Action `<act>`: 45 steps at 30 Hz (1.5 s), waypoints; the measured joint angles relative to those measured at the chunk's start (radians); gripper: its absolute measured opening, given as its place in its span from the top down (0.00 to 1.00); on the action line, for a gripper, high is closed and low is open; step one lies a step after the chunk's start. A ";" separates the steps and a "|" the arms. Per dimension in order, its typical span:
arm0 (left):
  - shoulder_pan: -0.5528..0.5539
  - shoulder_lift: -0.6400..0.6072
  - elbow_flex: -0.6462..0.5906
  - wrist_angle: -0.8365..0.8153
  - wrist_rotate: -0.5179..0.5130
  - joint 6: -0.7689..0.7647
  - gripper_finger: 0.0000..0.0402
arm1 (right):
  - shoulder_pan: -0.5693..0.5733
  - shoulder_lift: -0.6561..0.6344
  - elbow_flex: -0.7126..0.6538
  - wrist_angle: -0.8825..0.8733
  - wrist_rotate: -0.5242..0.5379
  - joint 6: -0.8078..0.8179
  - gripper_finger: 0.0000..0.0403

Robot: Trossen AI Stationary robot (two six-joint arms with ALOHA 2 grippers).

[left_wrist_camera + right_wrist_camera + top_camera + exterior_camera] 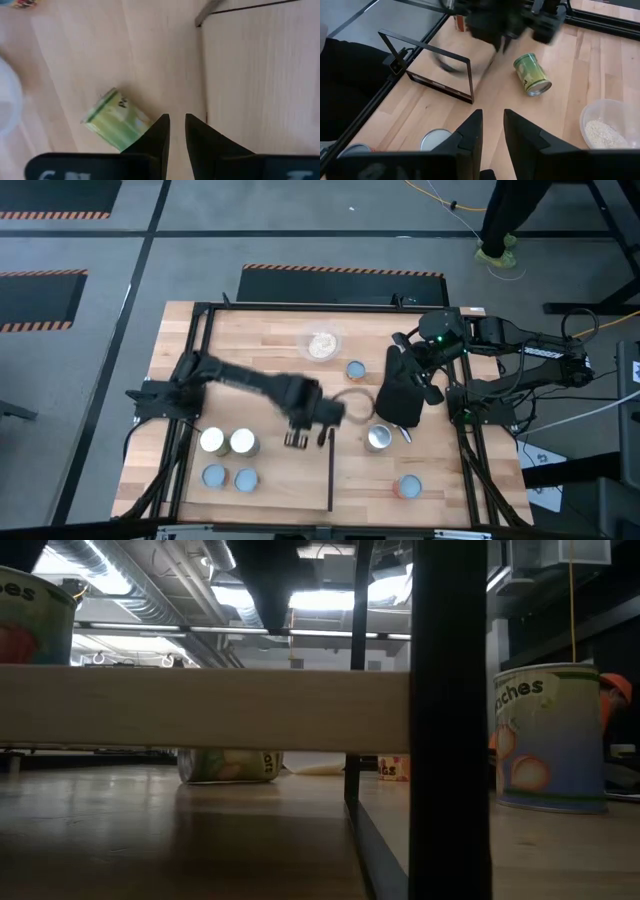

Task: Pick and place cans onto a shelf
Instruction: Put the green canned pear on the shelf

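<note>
Cans like the green-labelled one (117, 120) lying on its side on the table (270, 340) just beside the empty, slightly parted left pincer (177, 131) look rigid, smooth and prone to rolling, best pinched across the round wall; right pincer (492, 131) waits, slightly parted, empty.

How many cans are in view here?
8 cans: four clustered on the shelf, one blue-topped by the bowl, one silvery by the black mitt, one near the front right, one green-labelled lying beside the left gripper. None obviously hidden.
</note>
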 joint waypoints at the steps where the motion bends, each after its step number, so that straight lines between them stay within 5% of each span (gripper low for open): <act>1: 0.033 0.000 0.000 0.000 0.038 0.035 0.86 | 0.000 0.000 0.000 0.000 0.000 0.000 0.79; 6: 0.194 0.000 0.000 0.007 0.160 0.117 0.86 | 0.000 0.000 0.000 -0.008 0.000 0.000 0.79; 15: 0.349 0.000 0.000 0.008 0.120 0.083 0.86 | 0.000 0.000 0.000 -0.016 0.000 -0.002 0.79; 29: 0.385 0.000 0.000 0.094 0.149 0.171 0.69 | 0.000 0.000 0.000 -0.016 0.000 -0.003 0.79; 36: 0.377 0.000 0.000 0.175 0.251 0.369 0.70 | 0.000 0.000 0.000 -0.036 0.000 -0.003 0.79; 45: 0.381 0.001 -0.084 0.176 0.334 0.427 0.70 | 0.000 0.000 0.000 -0.115 0.000 -0.010 0.79</act>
